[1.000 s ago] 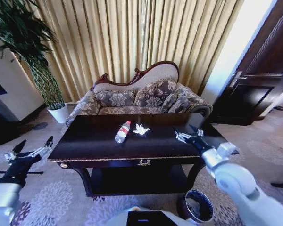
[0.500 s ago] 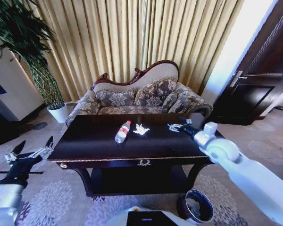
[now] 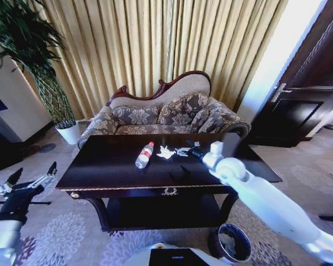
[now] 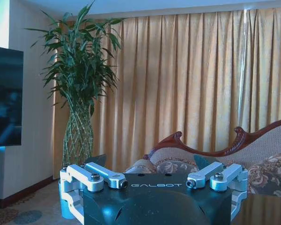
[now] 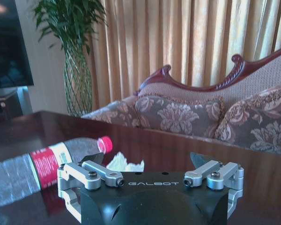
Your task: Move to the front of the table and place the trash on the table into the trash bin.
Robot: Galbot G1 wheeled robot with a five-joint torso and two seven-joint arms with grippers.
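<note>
At the far left of the head view my left jaws [image 3: 26, 178] are held level beside the table, well above its top, spread wide and holding nothing, over the patterned carpet [image 3: 66, 233]. Above them, in the upper left, a tall bamboo plant [image 3: 28, 50] rises from a white pot [image 3: 70, 133] in front of the gold curtains [image 3: 155, 50].

The dark glossy table [image 3: 111, 166] fills the middle of the frame, its gold-trimmed front edge toward me and the gold emblem [image 3: 169, 191] at the centre of that edge. On it, slightly left of centre, the clear plastic bottle [image 3: 144, 154] lies on its side, red cap pointing away toward the sofa [image 3: 166, 113]. Just beside it on the right sits a crumpled white paper wad [image 3: 165, 152], near the bottle but apart from it.

Right of the wad my right jaws [image 3: 184, 151] reach in over the surface, open wide with nothing between them, tips close to the paper; I cannot tell whether they touch it. In the right wrist view the bottle [image 5: 42, 164] lies in the lower left and the wad [image 5: 125, 163] just ahead of the jaws [image 5: 147, 164].

My white right arm [image 3: 266, 199] crosses the table's right half. Below it, at the bottom right, the dark trash bin [image 3: 232, 241] stands on the carpet by the table's corner. A dark wooden door [image 3: 305, 88] fills the right edge.
</note>
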